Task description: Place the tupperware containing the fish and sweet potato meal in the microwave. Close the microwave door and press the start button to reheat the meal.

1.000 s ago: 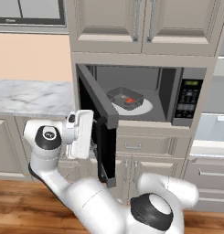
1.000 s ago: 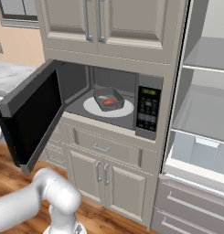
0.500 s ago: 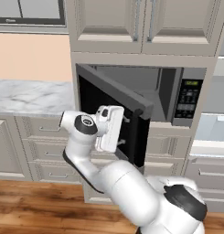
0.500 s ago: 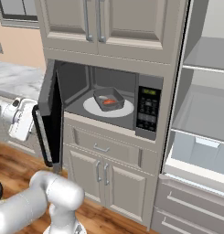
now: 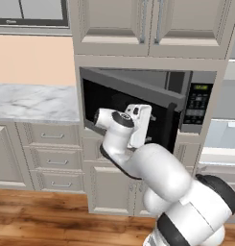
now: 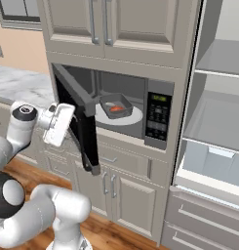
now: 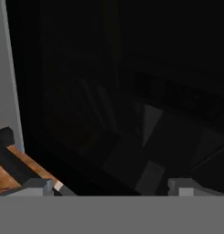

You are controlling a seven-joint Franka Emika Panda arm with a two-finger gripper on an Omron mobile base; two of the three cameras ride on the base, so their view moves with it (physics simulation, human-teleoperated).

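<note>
- Gripper (image 6: pixel 72 128): you see its fingertips against the microwave door (image 6: pixel 82 119).
- Tupperware (image 6: pixel 115 105): beyond the jaws, behind the door; its near end is covered.
- Meal (image 6: pixel 116 108): too small to separate fish from sweet potato.
- Door handle (image 7: pixel 10 160): cut off at the picture's left edge.

The microwave door (image 6: pixel 82 122) is swung further toward shut than before, pushed by the wide-open gripper (image 6: pixel 72 122).

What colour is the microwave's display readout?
Green, on the dark keypad panel; clearest in the right base view.
</note>
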